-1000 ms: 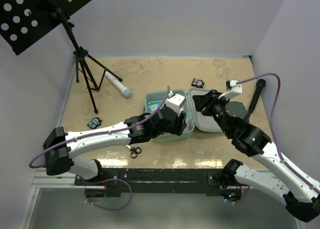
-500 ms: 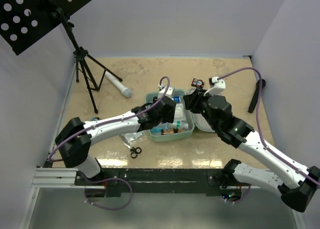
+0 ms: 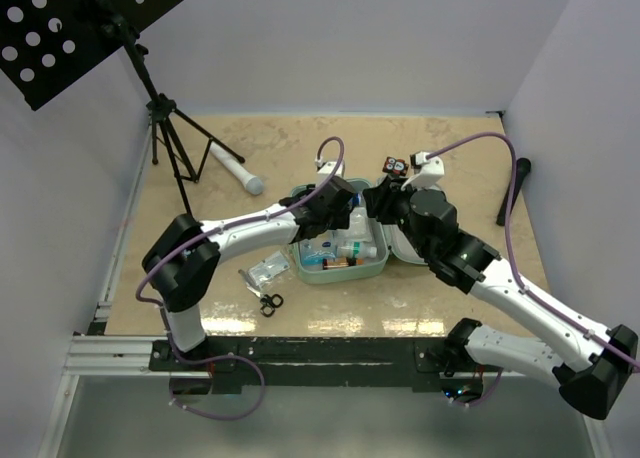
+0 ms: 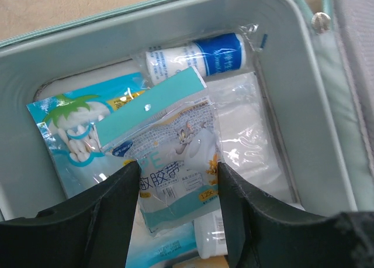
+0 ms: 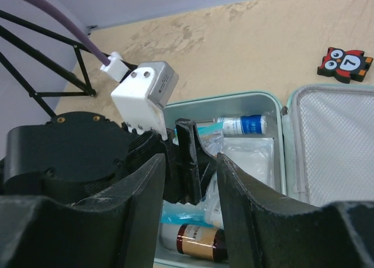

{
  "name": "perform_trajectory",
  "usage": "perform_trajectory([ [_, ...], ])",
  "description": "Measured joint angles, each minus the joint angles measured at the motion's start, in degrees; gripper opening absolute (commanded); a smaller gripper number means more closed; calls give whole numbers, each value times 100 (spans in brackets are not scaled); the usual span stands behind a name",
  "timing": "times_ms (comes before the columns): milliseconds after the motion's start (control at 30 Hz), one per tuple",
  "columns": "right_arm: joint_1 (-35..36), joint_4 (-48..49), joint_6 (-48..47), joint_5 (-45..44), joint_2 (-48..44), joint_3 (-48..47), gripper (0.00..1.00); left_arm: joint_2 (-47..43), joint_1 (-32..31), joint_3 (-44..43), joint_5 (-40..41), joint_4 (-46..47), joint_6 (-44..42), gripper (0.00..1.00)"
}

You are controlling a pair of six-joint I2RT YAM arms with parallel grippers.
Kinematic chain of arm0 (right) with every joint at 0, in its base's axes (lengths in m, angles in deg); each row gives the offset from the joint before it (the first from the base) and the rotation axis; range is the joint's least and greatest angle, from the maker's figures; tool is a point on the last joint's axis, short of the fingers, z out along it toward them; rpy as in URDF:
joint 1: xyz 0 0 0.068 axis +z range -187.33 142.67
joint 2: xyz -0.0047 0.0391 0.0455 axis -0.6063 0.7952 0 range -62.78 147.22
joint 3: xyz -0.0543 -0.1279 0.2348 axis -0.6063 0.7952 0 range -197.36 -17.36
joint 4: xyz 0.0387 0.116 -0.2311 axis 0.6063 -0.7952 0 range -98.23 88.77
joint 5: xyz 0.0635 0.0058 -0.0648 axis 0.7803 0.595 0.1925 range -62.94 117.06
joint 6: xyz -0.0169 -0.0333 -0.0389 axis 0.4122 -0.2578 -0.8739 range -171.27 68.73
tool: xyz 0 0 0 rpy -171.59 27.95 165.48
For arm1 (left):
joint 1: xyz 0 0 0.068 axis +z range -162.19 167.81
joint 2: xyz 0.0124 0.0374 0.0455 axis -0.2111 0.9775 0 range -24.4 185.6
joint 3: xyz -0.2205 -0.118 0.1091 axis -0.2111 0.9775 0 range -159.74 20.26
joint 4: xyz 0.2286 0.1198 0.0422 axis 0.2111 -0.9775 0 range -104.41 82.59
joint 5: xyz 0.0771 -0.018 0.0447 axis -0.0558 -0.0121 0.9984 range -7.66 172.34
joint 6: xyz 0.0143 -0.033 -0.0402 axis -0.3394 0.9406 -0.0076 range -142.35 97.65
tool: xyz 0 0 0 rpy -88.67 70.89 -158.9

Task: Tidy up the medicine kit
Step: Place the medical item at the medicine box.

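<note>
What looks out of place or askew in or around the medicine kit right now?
Two items lie outside the medicine kit, near its front-left corner: a clear packet and what look like small black scissors. Inside, the cartoon-printed packet lies tilted, overlapping the cotton swab packet.

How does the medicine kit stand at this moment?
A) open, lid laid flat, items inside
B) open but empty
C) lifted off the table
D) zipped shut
A: the mint-green soft zip case lies open on the table, its mesh-lined lid flat, with a blue-labelled white bottle and a cartoon-printed packet inside.
</note>
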Motion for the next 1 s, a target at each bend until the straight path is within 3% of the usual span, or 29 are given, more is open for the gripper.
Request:
perform_trajectory([
  [733,-2,205,-114,-26,-31,151,46,852,114,-490,-627,125,455,57],
  [1000,-2,199,-109,-48,-192,197,46,1167,68,-667,-782,131,555,63],
])
